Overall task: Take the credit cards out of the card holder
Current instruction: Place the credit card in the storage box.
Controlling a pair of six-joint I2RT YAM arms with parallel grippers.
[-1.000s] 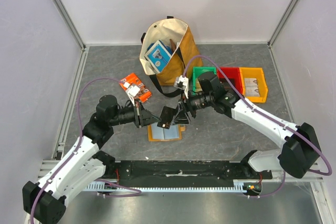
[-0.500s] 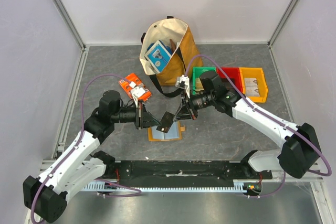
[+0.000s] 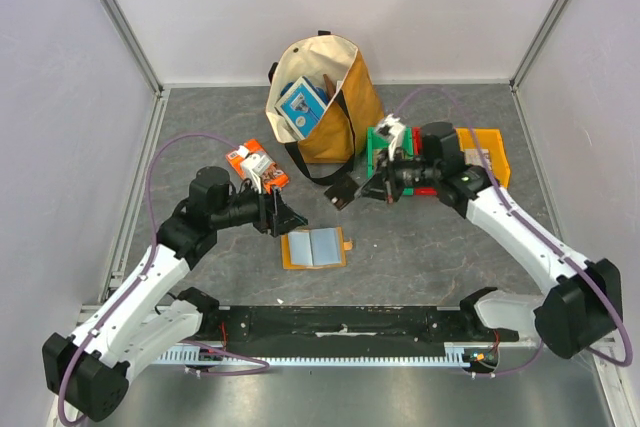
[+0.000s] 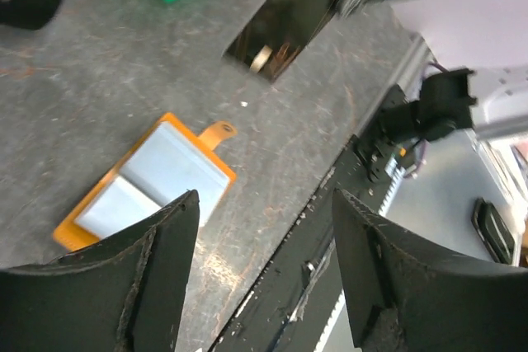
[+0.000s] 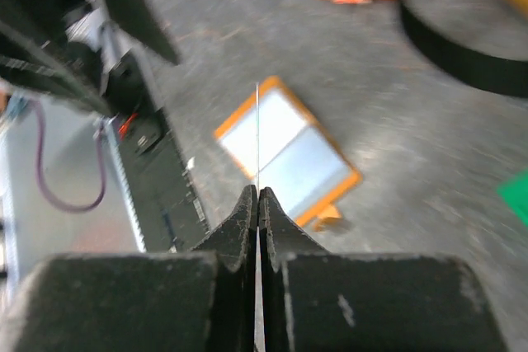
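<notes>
The card holder [image 3: 315,247] lies open and flat on the table, orange-tan with pale blue-grey pockets, also visible in the left wrist view [image 4: 144,183] and the right wrist view [image 5: 285,150]. One of the credit cards, a black one [image 3: 343,190], hangs in the air to the holder's upper right, with my right gripper [image 3: 362,190] shut on its edge. From the right wrist, the card shows edge-on as a thin line [image 5: 257,133] between the closed fingertips [image 5: 258,191]. My left gripper [image 3: 292,217] stands open and holds nothing, left of the holder [image 4: 266,199]; the black card [image 4: 305,14] floats beyond it.
A cream and mustard tote bag [image 3: 320,97] holding a blue-and-white box stands at the back. An orange printed packet [image 3: 257,167] lies beside the left arm. Green [image 3: 380,142], red and yellow-orange [image 3: 485,162] bins sit under and behind the right arm.
The right gripper closed on the black card and carried it up and to the right, away from the holder. The left gripper let the card go and opened.
</notes>
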